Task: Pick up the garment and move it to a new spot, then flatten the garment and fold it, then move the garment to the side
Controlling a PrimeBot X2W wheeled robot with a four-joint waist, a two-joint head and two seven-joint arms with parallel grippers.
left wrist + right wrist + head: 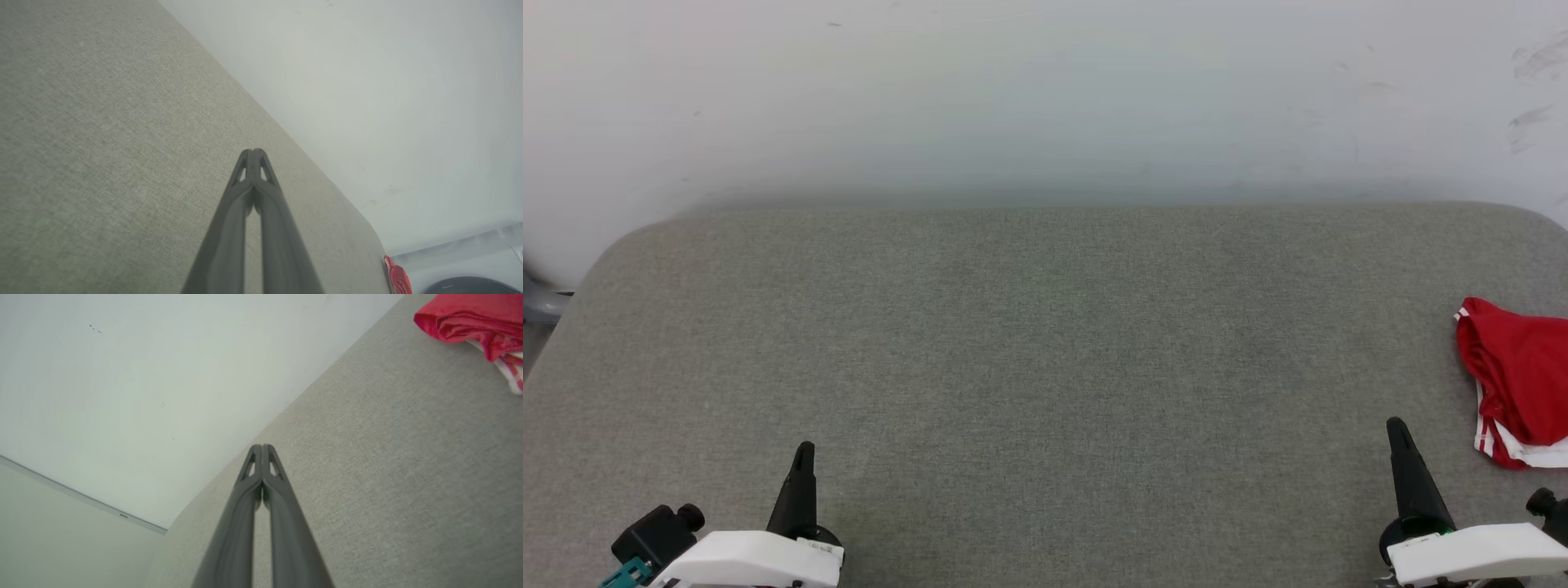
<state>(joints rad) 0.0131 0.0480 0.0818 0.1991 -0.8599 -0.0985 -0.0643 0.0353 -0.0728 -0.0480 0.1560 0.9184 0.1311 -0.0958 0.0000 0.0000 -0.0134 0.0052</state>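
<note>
We find the grey padded surface (1045,343) flat and open across its whole middle, from our left gripper (805,449) at the near left to our right gripper (1396,426) at the near right, so either, with its fingers pressed together, has room to pass forward or sideways. The 1 obstacle on it is the garment (1515,380), bunched in a heap at the right edge, beyond the right gripper and apart from it. Past the far edge the white wall (1045,98) closes off our reach.
</note>
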